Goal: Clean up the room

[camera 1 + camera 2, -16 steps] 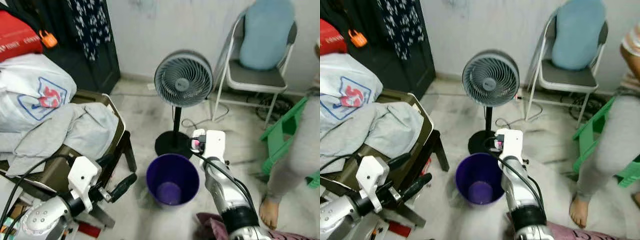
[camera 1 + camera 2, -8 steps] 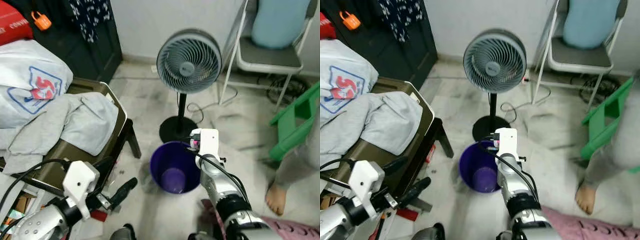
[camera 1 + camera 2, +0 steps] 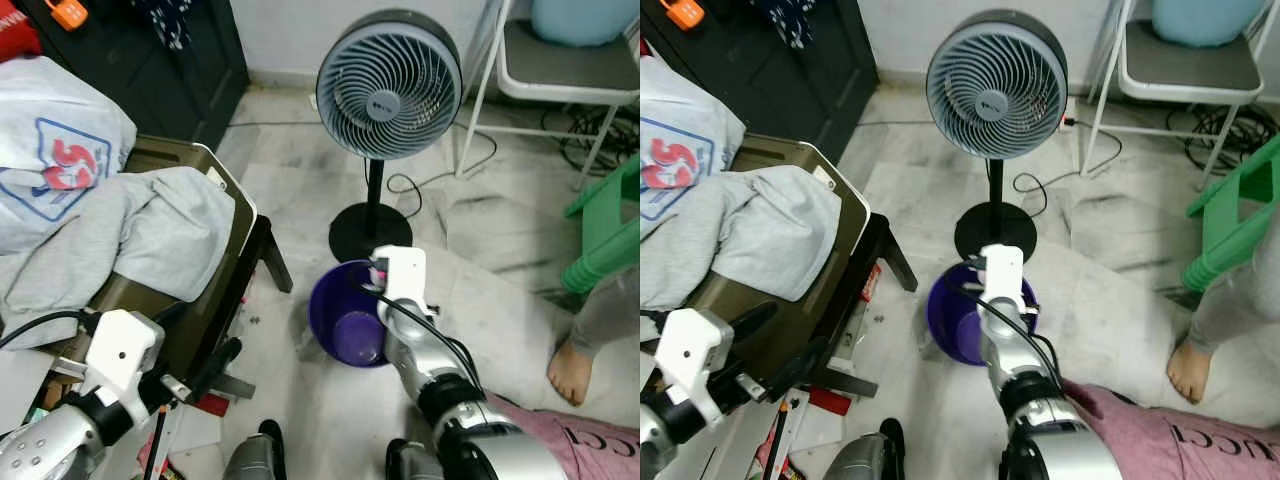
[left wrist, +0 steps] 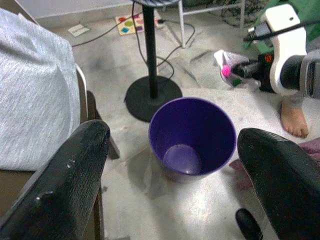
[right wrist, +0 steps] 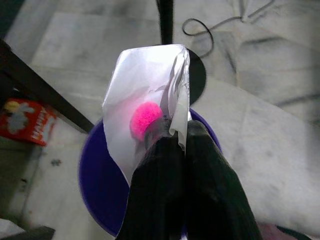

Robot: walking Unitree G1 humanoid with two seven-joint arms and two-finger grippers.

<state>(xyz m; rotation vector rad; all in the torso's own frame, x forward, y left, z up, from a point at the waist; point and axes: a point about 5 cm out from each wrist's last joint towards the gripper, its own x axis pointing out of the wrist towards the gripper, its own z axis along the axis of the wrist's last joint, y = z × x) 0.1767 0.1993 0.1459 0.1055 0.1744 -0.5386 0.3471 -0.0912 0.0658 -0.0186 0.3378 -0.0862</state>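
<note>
The right tool (image 5: 175, 145) has its two black fingers pressed together, pinching a crumpled piece of translucent white plastic wrapper with a fuzzy pink ball against its near face. The wrapper sticks out ahead of the fingertips. Directly below and just beyond the tool sits the round purple plastic waste bin (image 3: 345, 315), open and upright on the pale marble floor (image 3: 480, 230). The black round base of the grey standing fan (image 3: 365, 235) lies just past the bin, on the far side from the tool.

The left tool (image 4: 165, 175) hangs spread wide, holding nothing, low beside an olive-green chair heaped with grey clothing (image 3: 150, 235); its camera looks across at the bin and the right tool.

The step in hand looks like dropping the wrapper into the bin. To do it well, the right tool should be brought over the middle of the bin's mouth rather than its near rim, since a light wrapper may drift or cling to a finger as it falls. Lowering the fingertips closer to the opening before they part would help. A person's bare foot (image 3: 570, 365) stands well off to the right tool's outer side.
</note>
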